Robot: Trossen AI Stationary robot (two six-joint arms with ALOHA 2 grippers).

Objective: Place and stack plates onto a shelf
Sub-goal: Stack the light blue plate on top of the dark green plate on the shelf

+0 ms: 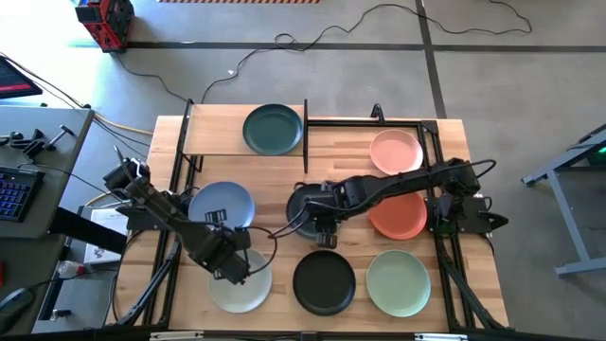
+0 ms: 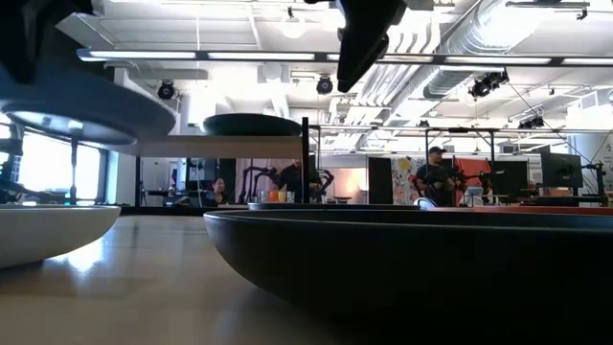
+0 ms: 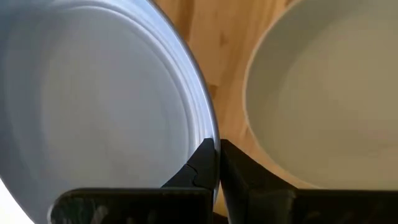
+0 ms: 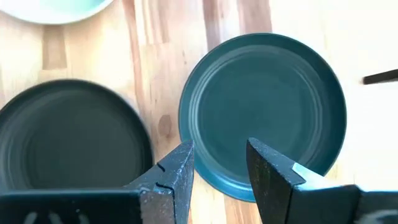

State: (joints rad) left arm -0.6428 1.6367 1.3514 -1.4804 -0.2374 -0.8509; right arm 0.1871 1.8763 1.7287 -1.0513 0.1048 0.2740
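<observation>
High view showed the left pincer (image 1: 230,262) clamped on the rim of the blue plate (image 1: 220,206), lifted near the desk's (image 1: 284,161) front left, just over the pale cream-green plate (image 1: 241,289). The right pincer (image 1: 322,230) hung with its fingers parted and empty above the charcoal plate (image 1: 308,208). The dark teal plate (image 1: 273,128) already sat on the shelf (image 1: 213,133). With only a thin edge grip, the blue plate could probably tilt or slip, striking the plate beneath. The two arms were near each other and might collide.

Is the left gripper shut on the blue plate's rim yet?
Yes: the left gripper is pinched shut on the blue plate rim, beside the cream plate.
</observation>
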